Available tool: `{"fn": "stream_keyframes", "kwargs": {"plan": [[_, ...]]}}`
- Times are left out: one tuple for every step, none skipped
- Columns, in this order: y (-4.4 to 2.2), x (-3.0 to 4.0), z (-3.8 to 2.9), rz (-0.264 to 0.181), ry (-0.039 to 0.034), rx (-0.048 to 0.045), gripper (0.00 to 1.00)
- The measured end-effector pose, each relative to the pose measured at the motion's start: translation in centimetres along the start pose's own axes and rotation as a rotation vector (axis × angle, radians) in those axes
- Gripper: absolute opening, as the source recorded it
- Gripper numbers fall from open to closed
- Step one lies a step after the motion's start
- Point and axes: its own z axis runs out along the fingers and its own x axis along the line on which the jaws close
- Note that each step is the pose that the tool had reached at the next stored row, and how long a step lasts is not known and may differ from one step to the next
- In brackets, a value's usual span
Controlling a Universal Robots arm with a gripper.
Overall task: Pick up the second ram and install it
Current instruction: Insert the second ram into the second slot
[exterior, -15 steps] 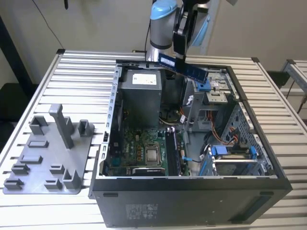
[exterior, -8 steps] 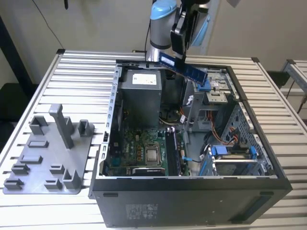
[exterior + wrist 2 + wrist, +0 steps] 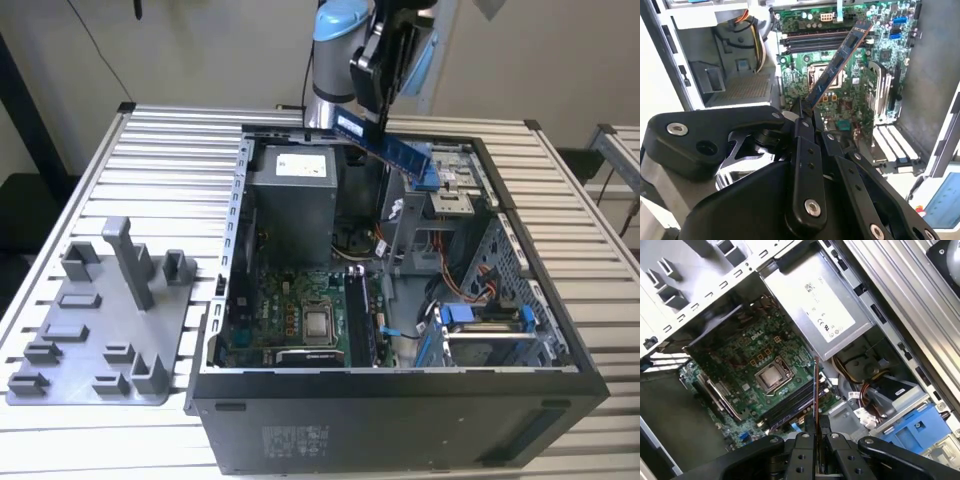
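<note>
An open desktop computer case (image 3: 380, 425) lies on a slatted surface (image 3: 170, 150). Above its motherboard (image 3: 290, 325), the jaws are clenched near the middle of the second ram (image 3: 395, 150), which juts out beyond them, tilted. The thin stick looks light, stiff and fragile, and is best gripped by its flat faces near an end.

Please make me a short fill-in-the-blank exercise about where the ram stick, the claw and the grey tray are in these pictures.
1. The claw holds the second ram near its ____.
2. The second ram hangs ____ the open computer case, seated in no slot.
3. The grey fixture tray lies on the exterior view's ____ of the case.
Missing words: middle; above; left.
</note>
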Motion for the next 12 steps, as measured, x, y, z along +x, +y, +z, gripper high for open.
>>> {"fn": "stream_keyframes", "kwargs": {"plan": [[0.00, 0.00, 0.00, 0.012, -0.0002, -0.0004, 0.14], [0.00, 0.00, 0.00, 0.021, -0.0004, -0.0007, 0.14], [0.00, 0.00, 0.00, 0.029, -0.0005, -0.0010, 0.14], [0.00, 0.00, 0.01, 0.035, -0.0007, -0.0013, 0.14], [0.00, 0.00, 0.00, 0.043, -0.0008, -0.0016, 0.14], [0.00, 0.00, 0.01, 0.052, -0.0011, -0.0019, 0.14], [0.00, 0.00, 0.01, 0.063, -0.0013, -0.0023, 0.14], [0.00, 0.00, 0.01, 0.075, -0.0016, -0.0027, 0.14], [0.00, 0.00, 0.02, 0.090, -0.0020, -0.0033, 0.14], [0.00, 0.00, 0.02, 0.105, -0.0023, -0.0038, 0.14], [0.00, 0.00, 0.03, 0.120, -0.0026, -0.0044, 0.14], [0.00, 0.00, 0.04, 0.135, -0.0030, -0.0050, 0.14]]}}
